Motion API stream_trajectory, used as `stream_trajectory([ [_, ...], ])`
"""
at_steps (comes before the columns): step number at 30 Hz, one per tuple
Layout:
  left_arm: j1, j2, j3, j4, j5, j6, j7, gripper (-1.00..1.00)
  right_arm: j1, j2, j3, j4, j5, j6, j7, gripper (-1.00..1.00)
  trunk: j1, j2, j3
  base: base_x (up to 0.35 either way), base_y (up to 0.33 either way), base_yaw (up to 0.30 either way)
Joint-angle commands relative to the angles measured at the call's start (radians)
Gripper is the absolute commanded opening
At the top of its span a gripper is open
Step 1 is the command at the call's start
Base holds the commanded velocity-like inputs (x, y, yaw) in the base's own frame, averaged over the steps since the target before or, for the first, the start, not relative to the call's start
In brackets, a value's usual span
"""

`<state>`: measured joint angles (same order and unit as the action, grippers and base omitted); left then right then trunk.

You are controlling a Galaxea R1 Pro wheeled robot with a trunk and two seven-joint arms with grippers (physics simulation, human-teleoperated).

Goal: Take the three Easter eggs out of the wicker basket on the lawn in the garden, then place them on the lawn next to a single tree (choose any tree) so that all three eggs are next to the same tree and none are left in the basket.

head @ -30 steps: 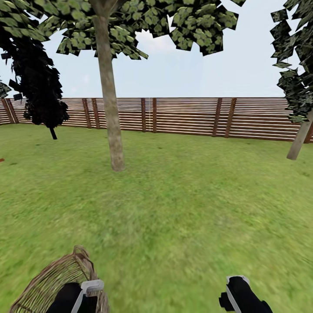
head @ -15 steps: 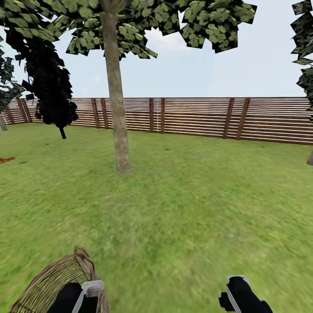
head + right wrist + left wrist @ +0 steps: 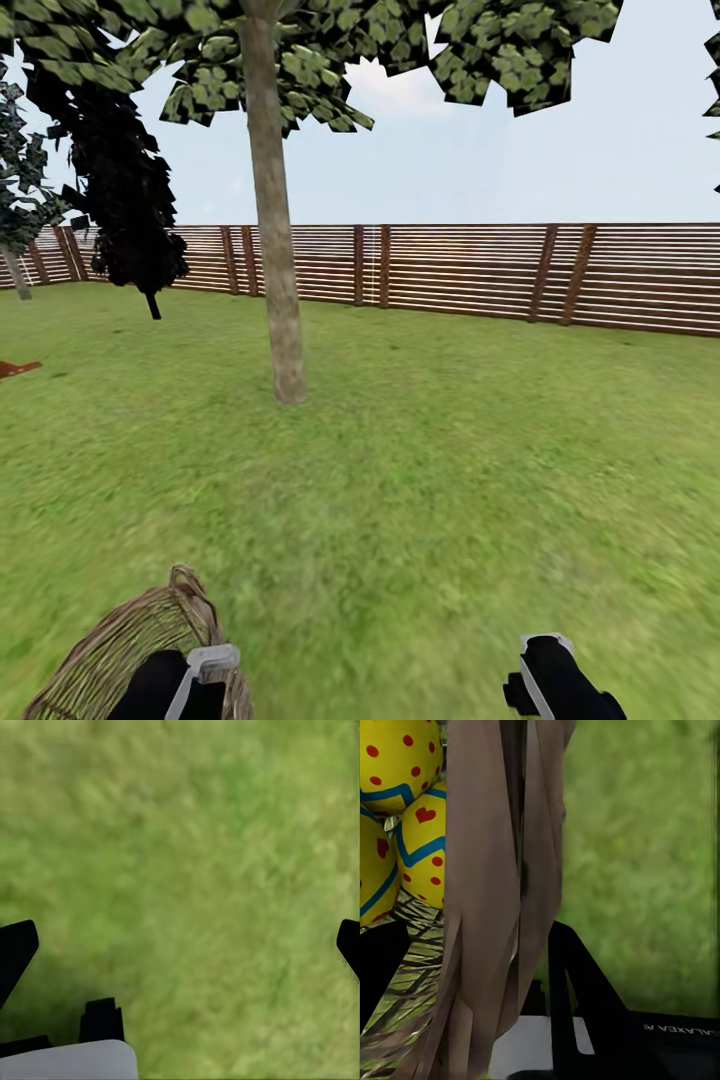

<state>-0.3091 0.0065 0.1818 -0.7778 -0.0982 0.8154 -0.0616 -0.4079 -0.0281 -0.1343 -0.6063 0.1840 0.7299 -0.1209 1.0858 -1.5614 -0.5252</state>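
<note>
Three Easter eggs (image 3: pixel 405 817) sit bunched together inside the wicker basket (image 3: pixel 120 655), just past the tan band of its handle, which runs between the fingers (image 3: pixel 585 1012) of the left gripper (image 3: pixel 472 975). Those fingers stand on either side of the band and look closed on it, so the basket seems to hang from this arm with all of the eggs aboard. The right gripper (image 3: pixel 180 945) is spread wide — its two black tips at opposite edges of its own view — with nothing but the lawn (image 3: pixel 187 855) beneath it.

Ahead of both grippers, and well apart from them, stands the tree (image 3: pixel 285 330) with the pale trunk; the brown fence (image 3: pixel 480 270) closes off the garden beyond it. The black tree (image 3: pixel 130 220) is further off on the left arm's side.

The main risk, as I judge it, is the hold on that thin handle: a jolt or a quick turn of the base could swing the basket, tip it and spill eggs onto the grass far from any trunk. Setting it down short of the tree would also mean extra carrying — and the eggs, being round, may roll once released.
</note>
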Motion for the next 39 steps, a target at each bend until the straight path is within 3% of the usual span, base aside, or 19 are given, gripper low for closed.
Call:
stream_trajectory([
  [1, -0.001, 0.000, 0.002, -0.001, -0.023, 0.004, -0.006, -1.00, 0.000, 0.001, -0.002, -0.001, 0.008, 0.005, 0.003, 1.00, 0.001, -0.001, -0.001, 0.338, 0.000, 0.001],
  [39, -0.001, 0.000, 0.001, 0.000, -0.021, 0.002, -0.006, -1.00, 0.000, 0.001, -0.002, 0.011, 0.007, 0.005, 0.004, 1.00, 0.001, -0.001, -0.001, 0.340, 0.000, 0.000],
])
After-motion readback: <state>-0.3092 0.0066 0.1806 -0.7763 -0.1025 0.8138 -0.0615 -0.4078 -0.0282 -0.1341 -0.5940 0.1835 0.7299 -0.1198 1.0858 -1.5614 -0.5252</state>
